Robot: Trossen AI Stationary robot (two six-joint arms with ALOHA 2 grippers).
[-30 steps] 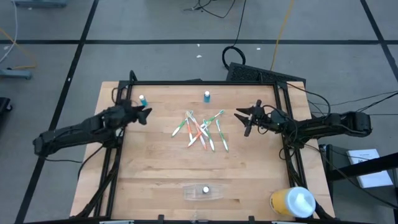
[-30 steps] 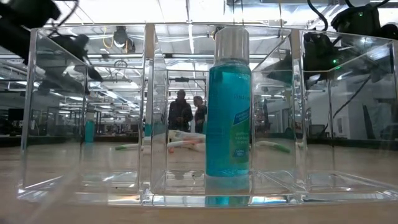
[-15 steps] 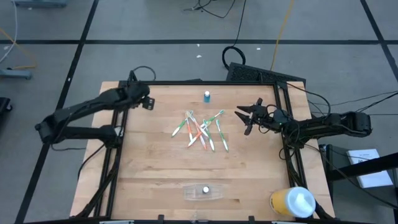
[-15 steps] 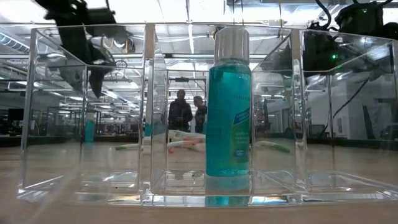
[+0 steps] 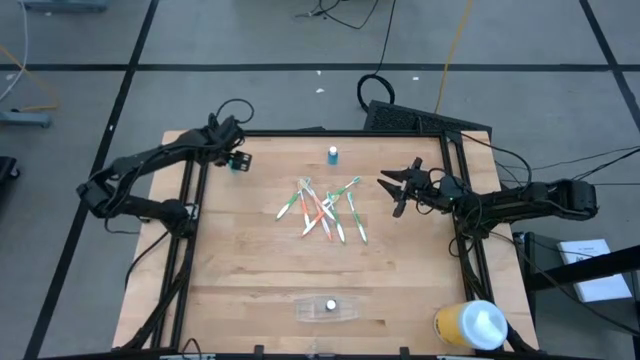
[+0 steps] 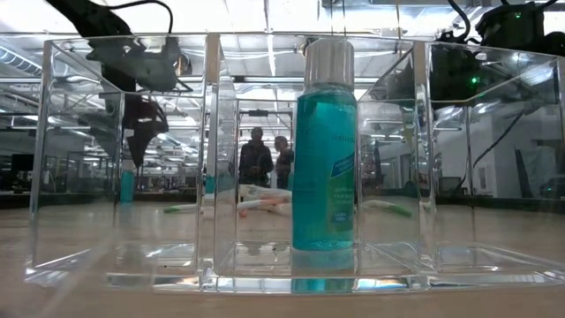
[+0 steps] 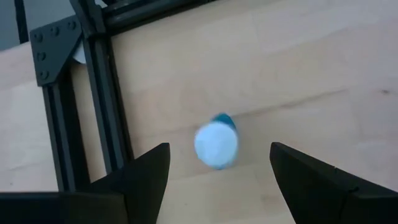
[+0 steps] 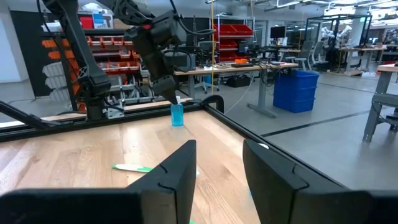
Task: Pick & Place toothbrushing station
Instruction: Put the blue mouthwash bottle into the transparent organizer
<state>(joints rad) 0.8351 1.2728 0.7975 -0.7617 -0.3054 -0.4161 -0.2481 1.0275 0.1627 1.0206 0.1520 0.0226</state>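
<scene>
The toothbrushing station is a clear plastic holder near the table's front edge; it fills the low view. A teal bottle stands upright in its middle compartment. My left gripper is open at the far left corner. It points down over a small blue bottle with a white cap, its fingers on either side of the bottle and above it. My right gripper is open and empty at the right, clear of the table. A loose pile of toothbrushes lies at the table's middle.
A second small blue bottle stands at the far edge, middle. A yellow cup with a white lid stands at the front right corner. The black frame rail runs close beside the left bottle. Bare wood lies between the toothbrushes and the holder.
My left gripper has gone toward the table's far edge and come down. It has tipped from reaching level to pointing down over the small blue bottle at the far left. My right arm has kept still.
</scene>
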